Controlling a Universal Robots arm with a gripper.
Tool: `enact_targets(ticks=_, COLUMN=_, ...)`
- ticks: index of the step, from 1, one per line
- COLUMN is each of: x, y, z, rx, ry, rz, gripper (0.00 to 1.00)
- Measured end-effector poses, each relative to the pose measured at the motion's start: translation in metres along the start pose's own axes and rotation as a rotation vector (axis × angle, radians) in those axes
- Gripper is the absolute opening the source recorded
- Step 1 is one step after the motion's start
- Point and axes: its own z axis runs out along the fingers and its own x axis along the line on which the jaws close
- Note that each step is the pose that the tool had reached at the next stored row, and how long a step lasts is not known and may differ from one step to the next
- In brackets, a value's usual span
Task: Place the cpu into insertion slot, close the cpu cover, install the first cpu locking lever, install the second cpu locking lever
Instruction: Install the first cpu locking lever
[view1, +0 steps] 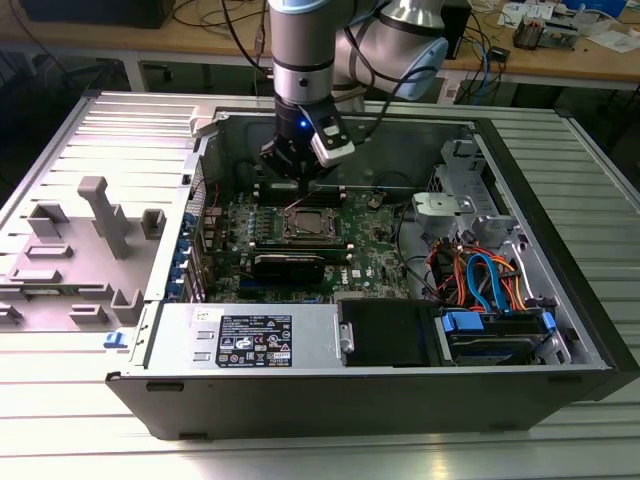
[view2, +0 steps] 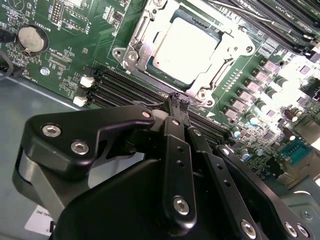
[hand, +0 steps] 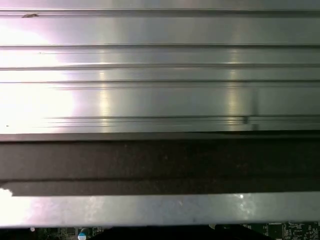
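Observation:
The cpu (view2: 187, 45), a flat silver square, lies in the insertion slot (view1: 308, 222) on the green motherboard (view1: 375, 245). The cpu cover (view2: 223, 50), a thin metal frame, lies flat around the chip with its window over the chip's top. In the second wrist view my black gripper (view2: 177, 99) hangs just off the socket's edge, over the memory slots, with its fingertips pressed together and nothing between them. In the exterior view the gripper (view1: 300, 178) sits inside the open computer case, just behind the socket.
Black memory slots (view2: 125, 85) flank the socket and a coin battery (view2: 32, 39) sits nearby. The case holds a power supply (view1: 250, 340) at the front and a drive bay with orange and blue cables (view1: 480, 285) on the exterior view's right. A grey plastic fixture (view1: 95, 230) stands on the ribbed table.

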Motion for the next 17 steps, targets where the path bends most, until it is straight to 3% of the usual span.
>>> enact_targets(ticks=17, x=-0.0114, y=0.0021, z=0.0098, rx=0.0005, ry=-0.0001, rz=0.000, gripper=0.11)
